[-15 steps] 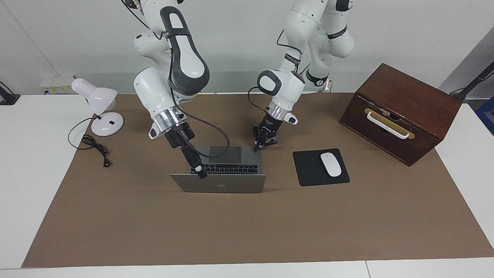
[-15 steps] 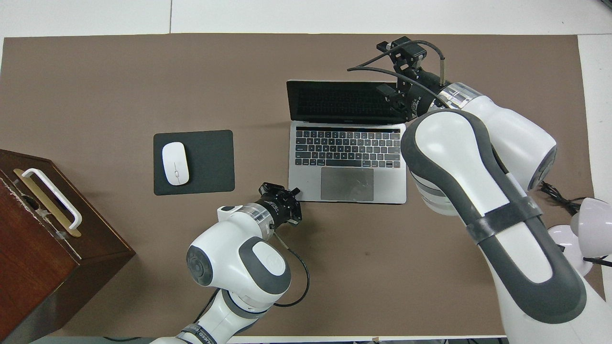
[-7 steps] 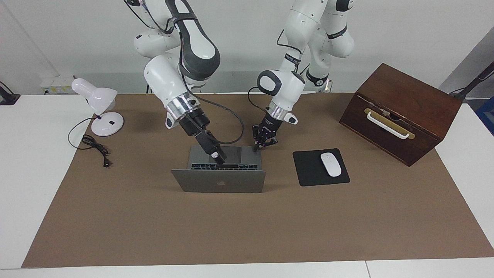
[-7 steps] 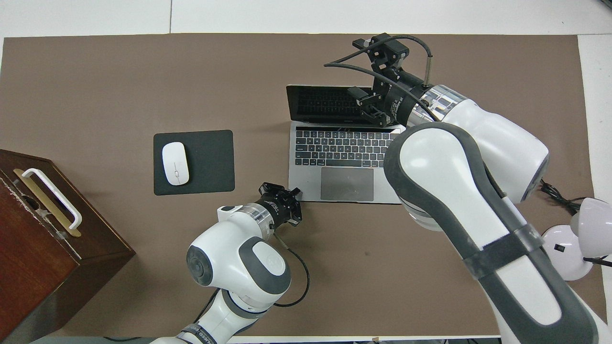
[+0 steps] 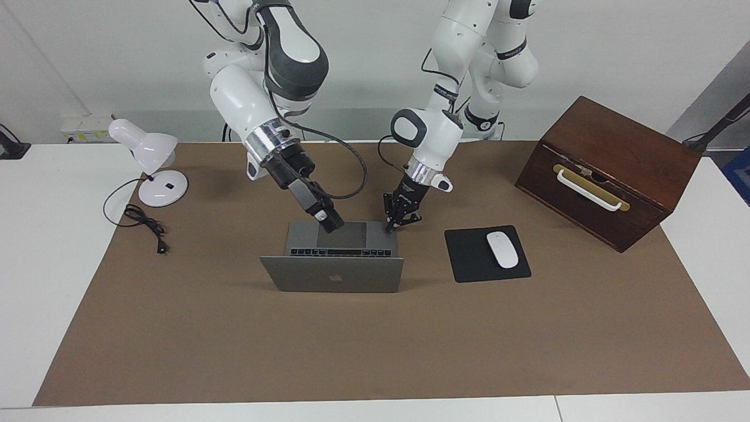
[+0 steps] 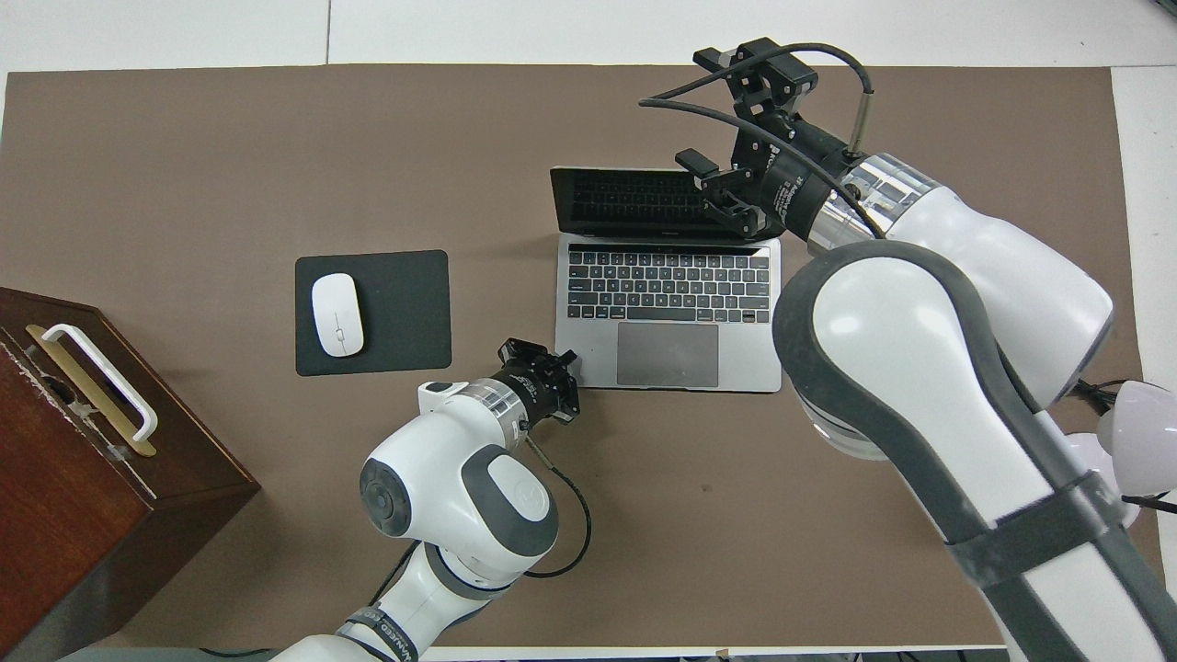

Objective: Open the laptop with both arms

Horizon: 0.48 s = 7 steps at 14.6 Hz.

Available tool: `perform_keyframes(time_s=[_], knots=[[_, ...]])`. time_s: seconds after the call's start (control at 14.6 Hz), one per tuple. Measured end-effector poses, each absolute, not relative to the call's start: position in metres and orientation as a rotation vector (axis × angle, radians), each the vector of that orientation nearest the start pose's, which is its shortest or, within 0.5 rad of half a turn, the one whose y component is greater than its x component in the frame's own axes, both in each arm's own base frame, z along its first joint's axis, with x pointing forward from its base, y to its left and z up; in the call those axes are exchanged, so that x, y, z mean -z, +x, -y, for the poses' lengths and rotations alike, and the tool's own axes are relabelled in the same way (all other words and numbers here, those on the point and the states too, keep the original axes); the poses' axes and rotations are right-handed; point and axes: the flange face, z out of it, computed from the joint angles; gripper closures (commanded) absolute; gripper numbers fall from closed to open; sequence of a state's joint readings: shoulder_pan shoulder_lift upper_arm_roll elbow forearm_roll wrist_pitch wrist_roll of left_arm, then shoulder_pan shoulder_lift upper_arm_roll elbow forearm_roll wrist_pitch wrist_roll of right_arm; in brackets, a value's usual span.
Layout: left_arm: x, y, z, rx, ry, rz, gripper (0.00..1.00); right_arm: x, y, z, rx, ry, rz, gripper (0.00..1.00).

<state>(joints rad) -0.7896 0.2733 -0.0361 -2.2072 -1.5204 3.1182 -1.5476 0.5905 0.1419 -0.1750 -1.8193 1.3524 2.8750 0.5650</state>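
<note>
Laptop [image 5: 331, 273] mid-table, lid upright. Left gripper [image 5: 391, 225] shut, empty, pinning base corner. Right gripper [image 5: 331, 224] above lid, finger state unclear. Risk: base may slide.

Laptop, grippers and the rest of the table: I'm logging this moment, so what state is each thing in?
laptop: open, lid standing up, base flat on the mat.
left gripper: shut, at the laptop's base corner nearest the robots.
right gripper: above the lid, holding nothing.
mouse: lying on the black mouse pad.
wooden box: closed.
lamp: off, its plug lying loose.
</note>
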Motion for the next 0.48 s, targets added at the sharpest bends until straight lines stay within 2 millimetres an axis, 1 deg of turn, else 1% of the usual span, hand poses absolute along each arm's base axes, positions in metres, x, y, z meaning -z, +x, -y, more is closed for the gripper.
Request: perform_keyframes(time_s=[0.07,0.21,0.34,0.48], knots=[[-0.281,0.431,0.335,0.351,1.093,-2.259,1.00,-0.538,0.601,-0.209,0.292,-1.592,-1.224,0.00],[-0.288,0.441,0.332,0.337,1.097,-2.237,1.00,-0.558,0.606,-0.203,0.334,-1.577,-1.188,0.00],[-0.295,0.453,0.327,0.316,1.103,-2.214,1.00,-0.580,0.613,-0.191,0.390,-1.582,-1.142,0.00],[-0.300,0.461,0.323,0.303,1.102,-2.202,1.00,-0.600,0.621,-0.179,0.432,-1.618,-1.082,0.00]])
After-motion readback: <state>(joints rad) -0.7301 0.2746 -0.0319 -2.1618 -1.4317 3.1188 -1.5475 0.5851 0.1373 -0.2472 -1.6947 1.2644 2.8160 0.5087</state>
